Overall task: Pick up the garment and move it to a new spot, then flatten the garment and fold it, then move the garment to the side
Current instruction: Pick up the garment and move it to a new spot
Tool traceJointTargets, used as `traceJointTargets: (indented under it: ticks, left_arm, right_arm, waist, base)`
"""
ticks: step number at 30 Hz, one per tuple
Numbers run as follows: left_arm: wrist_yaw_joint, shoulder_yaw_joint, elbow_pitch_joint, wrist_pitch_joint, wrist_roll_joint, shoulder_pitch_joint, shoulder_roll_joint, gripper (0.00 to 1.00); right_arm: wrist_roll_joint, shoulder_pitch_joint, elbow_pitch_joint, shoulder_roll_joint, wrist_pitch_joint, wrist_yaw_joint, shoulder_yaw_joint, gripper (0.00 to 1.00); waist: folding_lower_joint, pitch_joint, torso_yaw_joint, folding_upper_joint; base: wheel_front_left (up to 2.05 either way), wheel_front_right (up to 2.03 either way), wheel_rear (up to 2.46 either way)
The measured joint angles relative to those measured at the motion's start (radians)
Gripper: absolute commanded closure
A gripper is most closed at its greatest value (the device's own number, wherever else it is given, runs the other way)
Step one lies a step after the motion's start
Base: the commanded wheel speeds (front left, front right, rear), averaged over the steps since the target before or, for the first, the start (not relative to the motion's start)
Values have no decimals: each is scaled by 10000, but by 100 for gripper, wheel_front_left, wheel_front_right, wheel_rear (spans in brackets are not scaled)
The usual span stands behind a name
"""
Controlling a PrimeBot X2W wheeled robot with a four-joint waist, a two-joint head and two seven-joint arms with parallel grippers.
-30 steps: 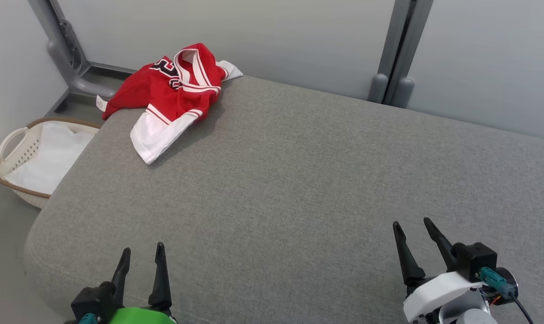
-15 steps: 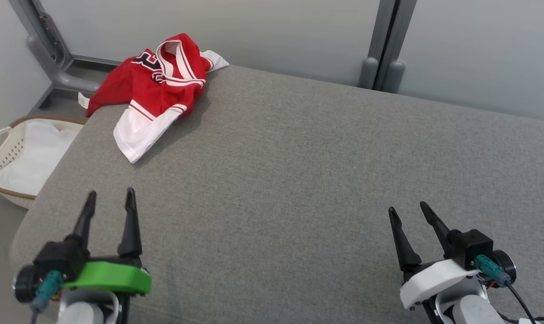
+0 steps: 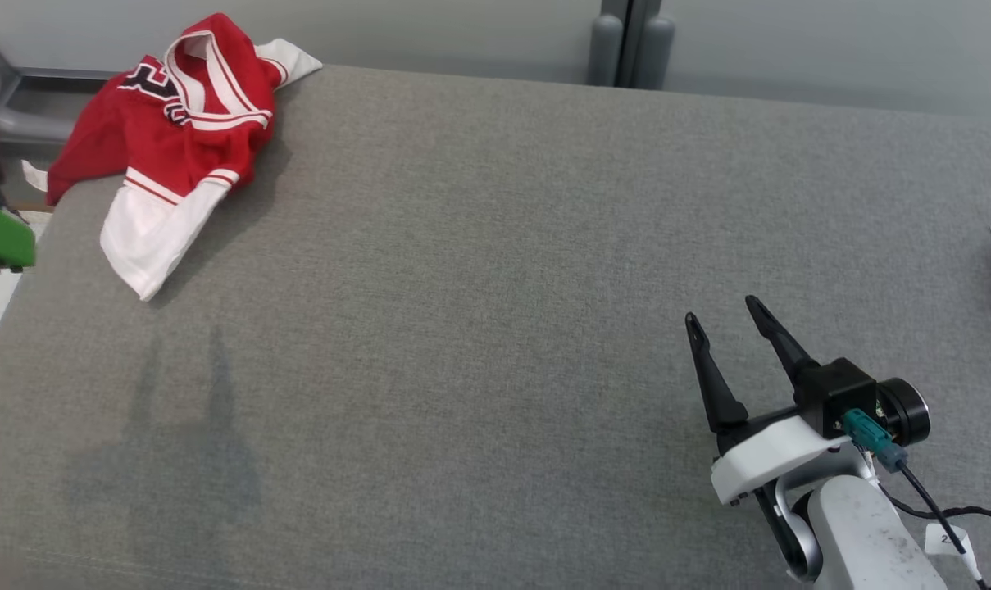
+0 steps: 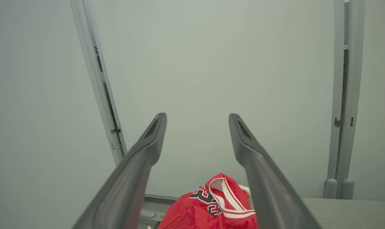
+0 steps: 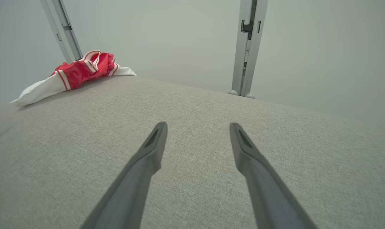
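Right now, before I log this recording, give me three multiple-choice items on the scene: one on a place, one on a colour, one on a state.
1. In the head view, the crumpled red and white jersey lies on the grey fabric surface at its: A far left corner; B middle; C near right edge.
2. The jersey's spread sleeve end is: A black; B white; C blue.
3. The right gripper is: A shut on the jersey; B shut, empty; C open, empty.
Key: 1 A, it sits bunched at the far left corner; 2 B, the cloth past the red stripes is white; 3 C, its jaws stand apart over bare fabric, far from the jersey.
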Motion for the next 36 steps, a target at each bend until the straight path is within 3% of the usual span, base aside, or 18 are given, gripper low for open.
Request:
traceJointTargets:
  ticks: [6,18,30,32,34,36]
  left_arm:
    - [-29,-403,1944,357,-291,-1143,477,0]
    - [-46,-2479,4520,385,-1055,-1995,458,0]
    - [59,-2828,6636,-42,-1147,-3067,522,0]
    - [113,-2840,6849,-180,-1137,-3218,497,37]
    - [117,-2826,7001,-405,-1137,-3354,479,100]
    - [117,-2851,7124,-637,-1137,-3481,462,100]
  right_arm:
    - [-395,-339,-169,0,0,0,-4,0]
    - [-861,-618,-660,-4,0,0,-165,0]
    - [-1080,-872,-1062,21,-29,4,-297,0]
    - [-1080,-923,-1097,27,-35,6,-307,0]
    - [-1078,-973,-1103,29,-42,8,-309,0]
    - [-1068,-982,-1070,31,-42,8,-311,0]
  waist:
    - [0,847,-485,0]
    - [1,2612,-1138,0]
    - [1,3903,-1430,0]
    - [1,4001,-1457,-1]
    - [0,4046,-1483,-1]
    - [0,4015,-1487,0]
  base:
    - [0,0,0]
    - [0,0,0]
    - [0,0,0]
    - [0,0,0]
    - [0,0,0]
    - [0,0,0]
